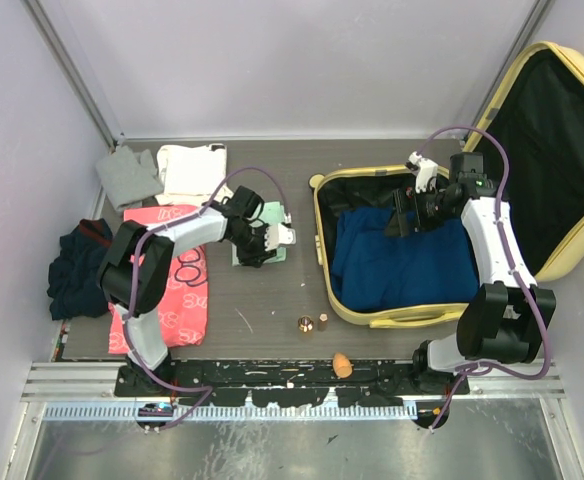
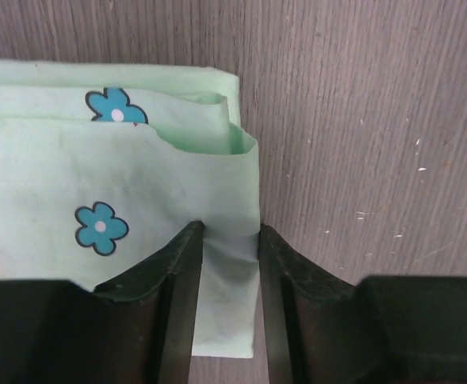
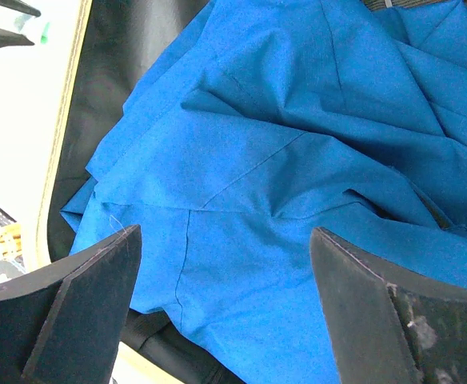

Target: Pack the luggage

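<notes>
Luggage [image 1: 402, 318] is being packed. Left of centre in the top view, a fold of the green cloth [image 2: 97, 176] is being pinched between the narrow-set fingers of the left gripper [image 2: 229, 232]; folding it toward the front of the table is likely being called for next. At right, the luggage is lying open with a blue garment [image 3: 297, 120] inside, and the right gripper [image 3: 225, 236] is being held wide above it.

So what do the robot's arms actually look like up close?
Both the left arm and right arm have white links between chunky black joints, each trailed by a looping purple cable. The left end effector and right end effector each have two matte black, wedge-shaped fingers. A small green light glows on the right arm.
</notes>
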